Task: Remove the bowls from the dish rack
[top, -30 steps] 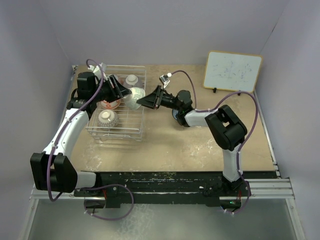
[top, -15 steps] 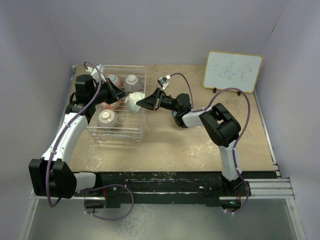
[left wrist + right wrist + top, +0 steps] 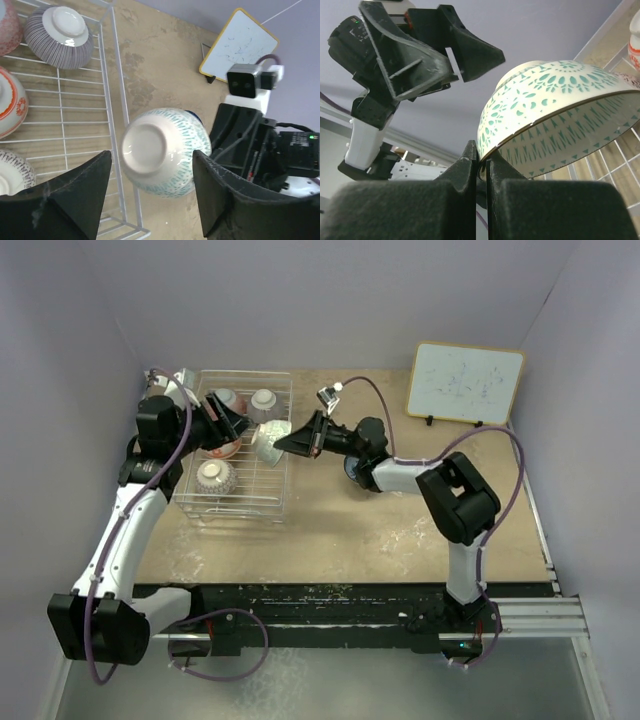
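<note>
My right claw [image 3: 481,156] is pressed together on the rim of the pale green bowl [image 3: 555,115], one finger inside the lip and one outside. The bowl is tipped on its side, its white foot ring turned toward my left claw [image 3: 150,162] and its mouth toward my right wrist. It hangs over the right wall of the dish rack [image 3: 232,510], partly above the wire grid and partly above the table [image 3: 400,530]. My left claw is spread wide above the middle of the rack, just left of that bowl; through its own camera the bowl shows between the two fingers, and from my right wrist I see a gap between them and the bowl, so it grips nothing.

Four other bowls lie inside the rack, all upside down with foot rings up: the pink bowl [image 3: 226,398] and the dark-striped bowl [image 3: 264,400] stand side by side at the rack's far end; the red-orange bowl [image 3: 10,107] sits mid-rack near its left side, half hidden under my left claw from above; the speckled bowl [image 3: 214,477] rests in the rack's near half. The blue bowl [image 3: 352,469] is on the table to the right of the rack, mostly covered by my right arm; the white framed board [image 3: 466,383] stands far to the rack's right, near the table's back edge.
</note>
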### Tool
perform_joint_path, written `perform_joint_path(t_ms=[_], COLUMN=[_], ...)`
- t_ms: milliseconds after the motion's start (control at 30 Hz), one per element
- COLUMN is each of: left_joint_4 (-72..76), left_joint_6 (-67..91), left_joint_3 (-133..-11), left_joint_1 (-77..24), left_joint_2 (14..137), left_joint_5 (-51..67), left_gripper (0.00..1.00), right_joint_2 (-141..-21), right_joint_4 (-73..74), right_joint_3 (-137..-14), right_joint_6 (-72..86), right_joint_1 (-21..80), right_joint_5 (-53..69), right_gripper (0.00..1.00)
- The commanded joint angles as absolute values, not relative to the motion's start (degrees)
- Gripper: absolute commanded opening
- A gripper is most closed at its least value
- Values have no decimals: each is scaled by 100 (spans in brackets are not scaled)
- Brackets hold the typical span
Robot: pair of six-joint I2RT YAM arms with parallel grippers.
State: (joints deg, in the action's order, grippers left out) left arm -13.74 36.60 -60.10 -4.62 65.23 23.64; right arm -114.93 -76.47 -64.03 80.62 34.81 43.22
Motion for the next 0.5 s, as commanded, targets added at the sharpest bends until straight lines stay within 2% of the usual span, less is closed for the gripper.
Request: perform_joint_path(t_ms=[0,100,267,367,467], left_joint_4=[-1551,-1766,-2407,-2670,-2779], left_joint_6=[3256,3074,2549,2276,2140], left_joint_3=[-5960,-5814,-5781,-5766,-5696], left_joint_1=[-466,-468,-466,-466,-466], left_joint_2=[6205,6058,5849,5712,5631], left_joint_5=[1948,1846,1636,1469,1458], left_gripper=[71,75,78,79,80], right_joint_2=[-10466,-9959,-9614,-9686,-9757], right_joint_4=[-6543,-4211,423,2172,3225], right_joint_3=[-6576,-6950,-8490,-9207,-9667], right_joint_6=[6698,5220,2509,1706,1476], right_joint_1=[3432,3424,3423,3423,3433], right_joint_5=[4477,4211,2271,965,-185], right_gripper=[0,0,0,0,0])
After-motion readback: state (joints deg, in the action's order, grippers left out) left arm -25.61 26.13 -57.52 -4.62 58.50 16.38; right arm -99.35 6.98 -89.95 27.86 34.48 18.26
